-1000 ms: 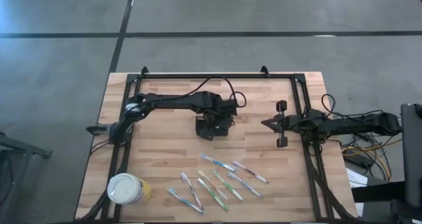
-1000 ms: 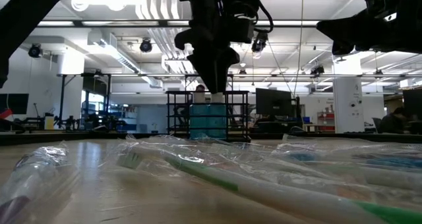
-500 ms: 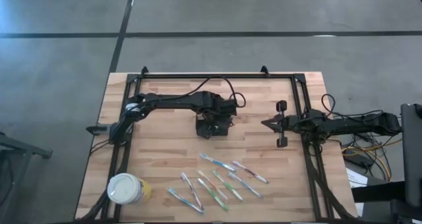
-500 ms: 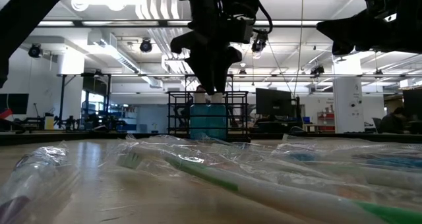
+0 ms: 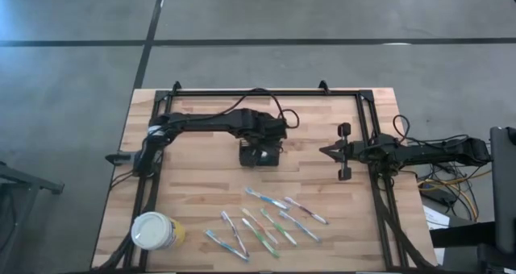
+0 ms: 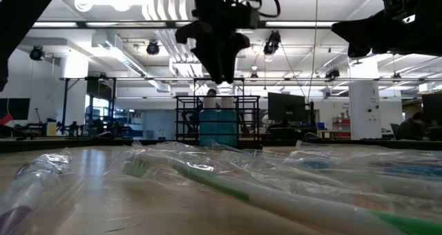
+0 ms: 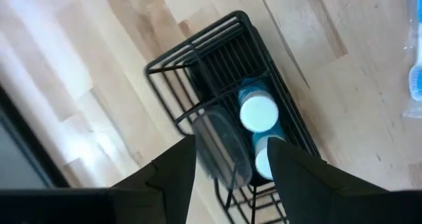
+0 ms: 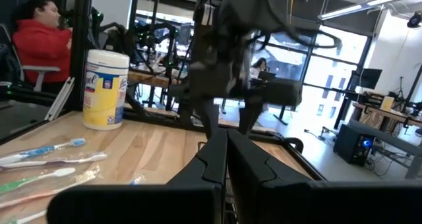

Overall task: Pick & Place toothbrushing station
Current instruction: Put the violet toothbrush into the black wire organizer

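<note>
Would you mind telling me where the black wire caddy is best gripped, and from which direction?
Grip the caddy by one long top rim wire, coming straight down from above. Its open top faces up and the thin rim fits between fingers; the left gripper already hangs open over it, clear of that wire. Avoid the white-capped tubes inside.

Caddy (image 5: 260, 155) mid-table — toothbrushes (image 5: 266, 222) nearer the front, tub of wipes front-left.

From table height, wrapped toothbrushes (image 6: 228, 183) lie in crinkled clear plastic across the near part of the wooden table (image 6: 90, 193). Above them, the left gripper (image 6: 219, 52) hangs down dark against the ceiling lights. The right arm (image 6: 394, 24) enters at the upper right corner. Behind the toothbrushes stands a dark wire caddy (image 6: 217, 121).
</note>
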Motion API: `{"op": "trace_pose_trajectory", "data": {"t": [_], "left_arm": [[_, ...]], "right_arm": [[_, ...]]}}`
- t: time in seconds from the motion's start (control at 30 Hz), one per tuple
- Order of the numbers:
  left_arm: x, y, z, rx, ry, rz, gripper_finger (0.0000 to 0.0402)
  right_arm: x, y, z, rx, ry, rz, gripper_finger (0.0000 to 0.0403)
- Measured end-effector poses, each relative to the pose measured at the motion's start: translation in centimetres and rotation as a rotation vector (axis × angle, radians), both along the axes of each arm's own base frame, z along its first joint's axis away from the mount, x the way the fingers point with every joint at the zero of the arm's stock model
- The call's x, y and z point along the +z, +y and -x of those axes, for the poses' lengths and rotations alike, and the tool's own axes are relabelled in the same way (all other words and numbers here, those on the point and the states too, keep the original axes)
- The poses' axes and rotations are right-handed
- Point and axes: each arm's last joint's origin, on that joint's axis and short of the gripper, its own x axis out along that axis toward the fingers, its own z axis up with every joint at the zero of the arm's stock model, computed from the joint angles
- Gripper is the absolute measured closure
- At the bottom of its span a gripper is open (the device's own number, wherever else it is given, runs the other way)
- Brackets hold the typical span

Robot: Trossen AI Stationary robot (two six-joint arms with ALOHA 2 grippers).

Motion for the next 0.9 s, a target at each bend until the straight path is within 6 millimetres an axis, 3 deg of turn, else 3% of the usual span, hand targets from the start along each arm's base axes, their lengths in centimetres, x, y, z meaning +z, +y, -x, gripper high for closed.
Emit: {"op": "trace_pose_trajectory", "data": {"t": [0.23, 0.43, 0.53, 0.73, 0.9], "left_arm": [[5.6, -0.5, 3.9, 0.065, -0.111, 0.052, 0.0209], [9.3, -0.9, 10.9, 0.032, -0.258, 0.415, 0.0237], [8.1, -1.1, 15.0, 0.055, -0.39, 0.467, 0.0281], [2.9, -1.6, 22.5, 0.235, -0.822, 0.463, 0.0387], [-0.2, -2.0, 27.6, 0.353, -1.01, 0.499, 0.0395]], "right_arm": [[0.0, 0.0, 0.0, -0.002, 0.001, 0.0, 0.0394], [-0.1, 0.0, 0.0, -0.002, 0.005, -0.009, 0.0394], [-0.1, 0.0, 0.0, -0.001, 0.006, -0.016, 0.0394], [-0.1, 0.0, 0.0, 0.002, 0.006, -0.034, 0.0394], [-0.1, 0.0, 0.0, 0.002, 0.006, -0.038, 0.0394]]}}
